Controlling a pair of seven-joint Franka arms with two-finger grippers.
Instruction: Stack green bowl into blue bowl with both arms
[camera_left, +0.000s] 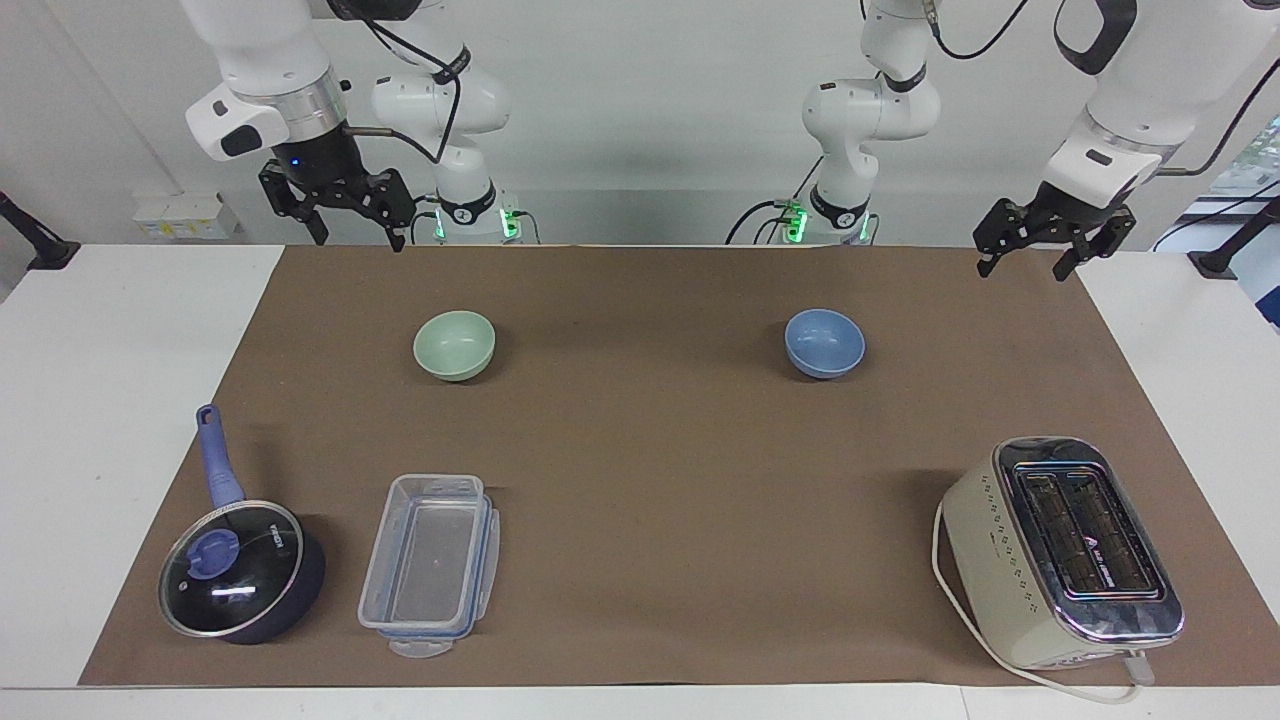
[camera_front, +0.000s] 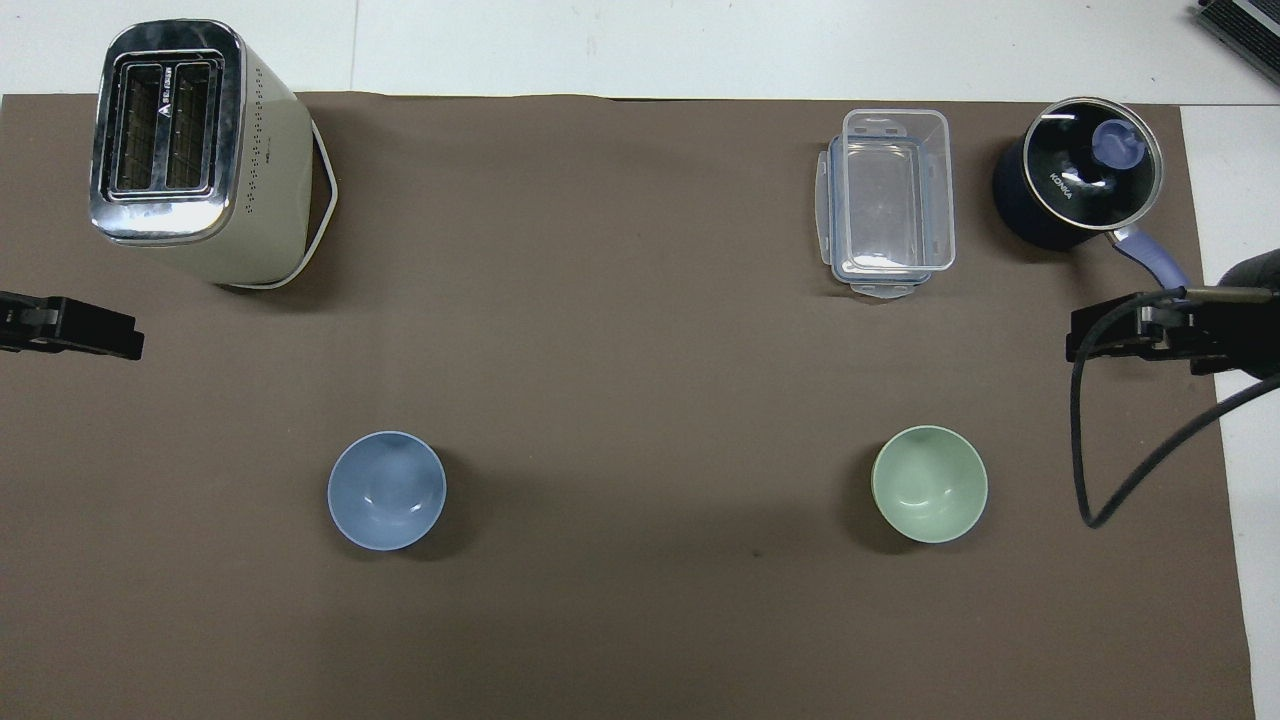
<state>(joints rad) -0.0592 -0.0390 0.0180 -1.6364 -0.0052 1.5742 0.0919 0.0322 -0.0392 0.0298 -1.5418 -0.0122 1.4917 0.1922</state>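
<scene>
Bowls sit apart on the brown mat (camera_left: 650, 450), neither touched. Green bowl (camera_left: 454, 345) lies toward the right arm's end, below and a little inward of the right gripper (camera_left: 355, 238), which hangs raised with fingers spread and holding nothing. Blue bowl (camera_left: 825, 343) lies toward the left arm's end, well inward of the left gripper (camera_left: 1027, 264), also raised, spread and empty. Likely reason for the layout: each bowl starts on its own arm's side, so the green one would be carried or handed across (a judgement, nothing has begun).

Facing view gives height: both grippers clearly up in the air above the mat's robot-side edge, jaws apart. Overhead view shows only gripper tips at the frame's sides, but gives both bowls mouth-up and empty, plus the open toaster (camera_front: 190, 150) slots, the clear container (camera_front: 888, 200) and the lidded pan (camera_front: 1078, 172), all farther out than the bowls.
</scene>
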